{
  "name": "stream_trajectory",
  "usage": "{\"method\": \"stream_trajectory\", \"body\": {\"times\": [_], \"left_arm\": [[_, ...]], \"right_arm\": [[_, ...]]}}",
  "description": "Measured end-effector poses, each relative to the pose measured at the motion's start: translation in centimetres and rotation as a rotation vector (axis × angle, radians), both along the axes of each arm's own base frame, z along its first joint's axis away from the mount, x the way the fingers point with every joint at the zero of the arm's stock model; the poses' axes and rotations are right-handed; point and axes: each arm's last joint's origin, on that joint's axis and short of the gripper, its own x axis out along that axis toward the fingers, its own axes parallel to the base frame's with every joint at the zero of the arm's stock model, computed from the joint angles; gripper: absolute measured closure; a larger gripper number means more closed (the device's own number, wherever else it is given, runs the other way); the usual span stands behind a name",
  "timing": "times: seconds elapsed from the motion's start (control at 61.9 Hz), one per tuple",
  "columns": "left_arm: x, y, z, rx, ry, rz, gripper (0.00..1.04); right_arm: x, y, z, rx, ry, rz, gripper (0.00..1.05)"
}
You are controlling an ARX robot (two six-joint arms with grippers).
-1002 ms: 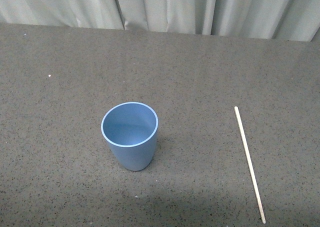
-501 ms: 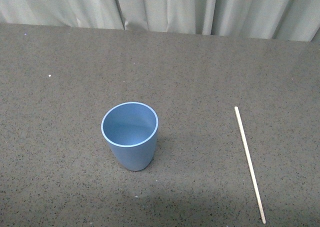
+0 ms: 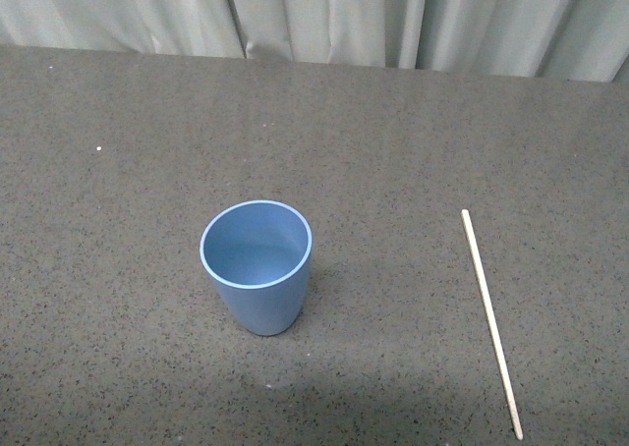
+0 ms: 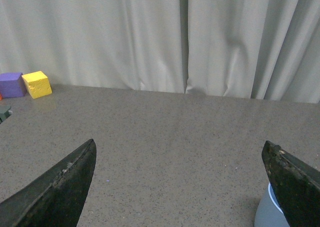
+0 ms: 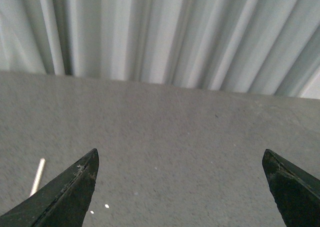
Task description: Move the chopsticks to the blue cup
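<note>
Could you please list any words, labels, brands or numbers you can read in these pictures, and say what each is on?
None: no text can be read in any view. The blue cup, the chopsticks, the yellow block and the purple block show no print or label.

Soft, even light leaves a faint shadow beside the blue cup; right wrist view blurry.

A pale curtain backs the grey table (yellow block beside purple block)
</note>
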Motion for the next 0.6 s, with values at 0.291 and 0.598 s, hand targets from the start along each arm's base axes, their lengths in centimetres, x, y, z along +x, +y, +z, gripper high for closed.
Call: {"method": "stream_trajectory", "body": {"times": [0.291,0.598], "left_arm": [[0.0,0.0,0.0,0.000,0.000,-0.001,0.07],[0.0,0.0,0.0,0.000,0.000,-0.001,0.07]], "right_arm": [[7.1,3.2,-1.3,0.107,0.322,0.216,0.09],[14.6,6.4,-7.4,0.262,0.786,0.256,0.09]]}}
